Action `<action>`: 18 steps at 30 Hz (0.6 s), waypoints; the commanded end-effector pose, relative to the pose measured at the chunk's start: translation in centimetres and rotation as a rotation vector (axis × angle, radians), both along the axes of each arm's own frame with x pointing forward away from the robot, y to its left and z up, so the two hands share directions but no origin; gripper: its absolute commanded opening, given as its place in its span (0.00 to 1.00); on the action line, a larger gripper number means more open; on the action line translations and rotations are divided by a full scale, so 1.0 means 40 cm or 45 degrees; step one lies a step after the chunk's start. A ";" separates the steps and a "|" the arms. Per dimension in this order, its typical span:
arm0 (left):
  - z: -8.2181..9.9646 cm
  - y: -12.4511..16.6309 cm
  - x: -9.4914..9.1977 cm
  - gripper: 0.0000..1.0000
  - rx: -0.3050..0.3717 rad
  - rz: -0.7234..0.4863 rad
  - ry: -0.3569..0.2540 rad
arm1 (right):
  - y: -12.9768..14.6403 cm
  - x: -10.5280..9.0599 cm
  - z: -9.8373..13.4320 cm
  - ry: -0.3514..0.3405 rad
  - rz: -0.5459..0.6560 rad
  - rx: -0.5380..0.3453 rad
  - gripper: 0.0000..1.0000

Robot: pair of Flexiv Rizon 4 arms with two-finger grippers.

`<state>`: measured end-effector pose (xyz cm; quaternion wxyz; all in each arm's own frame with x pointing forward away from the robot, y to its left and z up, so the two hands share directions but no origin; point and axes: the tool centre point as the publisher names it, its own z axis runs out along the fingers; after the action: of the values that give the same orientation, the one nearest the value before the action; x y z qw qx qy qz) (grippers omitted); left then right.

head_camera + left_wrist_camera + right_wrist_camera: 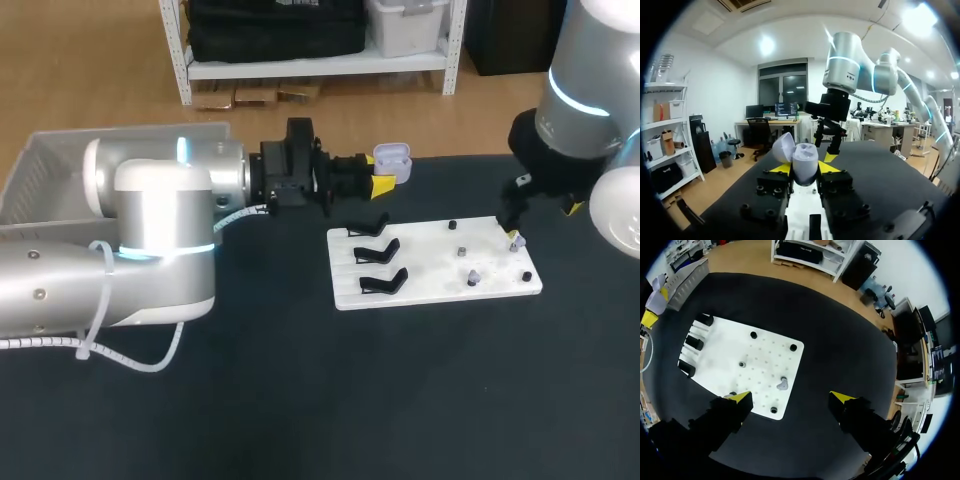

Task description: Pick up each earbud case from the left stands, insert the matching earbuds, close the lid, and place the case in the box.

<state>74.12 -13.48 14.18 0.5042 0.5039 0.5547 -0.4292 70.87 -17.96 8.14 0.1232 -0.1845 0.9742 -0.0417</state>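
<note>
Left wrist view, nearest first: the left gripper (804,168) has its two yellow tips clamped on the sides of the small pale lavender plastic earbud case (805,159), whose rounded lid (782,147) stands swung open beside the body; beyond it hangs the right gripper (828,143). Head view: the case is held near the far edge of the black table (300,400), at about 11 o'clock from the middle of the flat white pegged board (430,272). The three black angled stands (376,256) sit at the board's 9 o'clock end, and the right gripper hovers near its 2 o'clock corner. Right wrist view: its fingers are apart, with a small grey earbud (782,385) on the board just ahead of the gap. Step in hand, as judged: fetching an earbud. Descend straight over one bud, pinch lightly, then seat it in the matching pocket, approaching from the side away from the lid with the case held level.
</note>
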 end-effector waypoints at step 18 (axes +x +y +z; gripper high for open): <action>-0.005 0.000 -0.001 0.00 -0.010 0.005 -0.007 | 0.014 -0.033 -0.094 0.022 -0.030 -0.013 1.00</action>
<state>74.13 -13.47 14.18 0.5041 0.5040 0.5546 -0.4294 69.20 -17.73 5.04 0.1112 -0.1750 0.9774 -0.0405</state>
